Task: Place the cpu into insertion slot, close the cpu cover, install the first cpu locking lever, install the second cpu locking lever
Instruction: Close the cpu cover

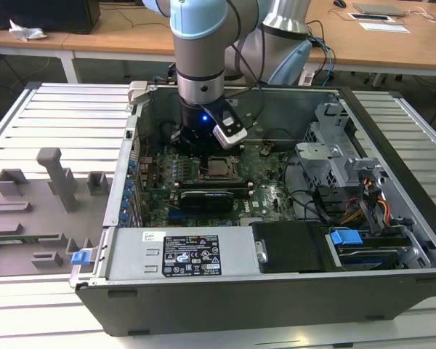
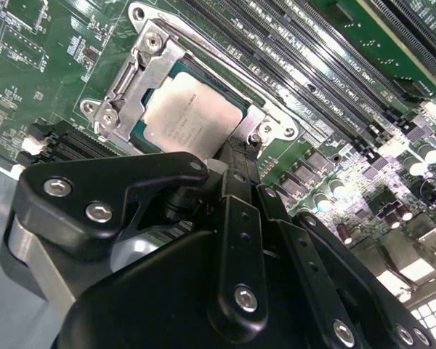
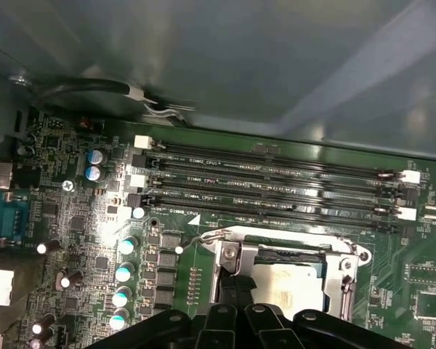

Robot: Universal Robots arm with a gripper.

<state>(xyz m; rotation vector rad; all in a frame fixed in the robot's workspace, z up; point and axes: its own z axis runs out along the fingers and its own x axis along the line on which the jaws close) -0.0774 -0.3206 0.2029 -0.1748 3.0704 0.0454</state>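
Black pincer [image 2: 237,150] (jaws together, unclear if holding anything) sits at the cpu cover [image 2: 128,89] edge.

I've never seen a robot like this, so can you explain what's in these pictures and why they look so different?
The big blue-and-grey thing is a robot arm reaching down into an open computer case. The exterior view comes from a camera off the arm, so you see the whole scene. Both wrist views come from cameras riding on the arm, looking closely at the green motherboard. The black part is the gripper, the robot's grabbing tool. Just beyond it the cpu, a flat silver chip, lies in its insertion slot, with the silver cpu cover framing it. I cannot tell whether the gripper holds anything.
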